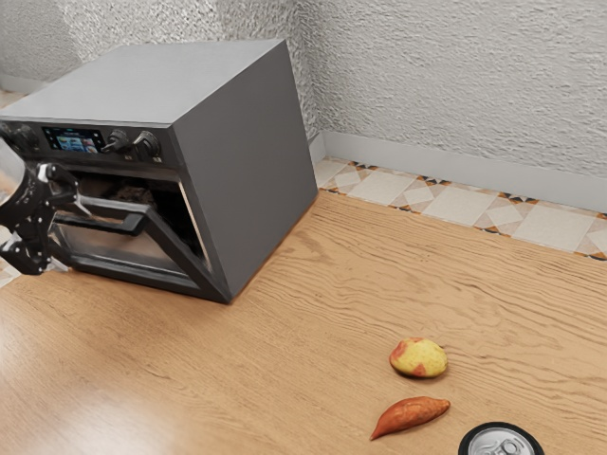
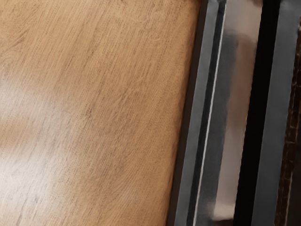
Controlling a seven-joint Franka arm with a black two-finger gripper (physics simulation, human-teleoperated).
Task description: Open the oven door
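Currently the oven door [image 1: 119, 248] leans partly open, its top tipped outward and its lower edge low by the counter [image 1: 285, 379]. The oven [image 1: 251, 161] stands toward the exterior view's left, with its rear near the counter's edge along the wall. The fingers [image 1: 59, 175] are spread wide apart by the handle [image 1: 114, 226], one above and one below its level, with no grip on it that I can make out; whether either touches the bar, I cannot tell.

The door should handle as a stiff, fairly heavy panel that swings about its bottom edge, so its weight probably helps once it tips further. The bar looks smooth and may slip under a light pinch. The middle of the bar would be the best hold for an even pull; near its end, the door could twist the grasp. The pane looks like glass, so pressure belongs on the bar or the frame, and the door is best lowered slowly, outward and down, rather than dropped.
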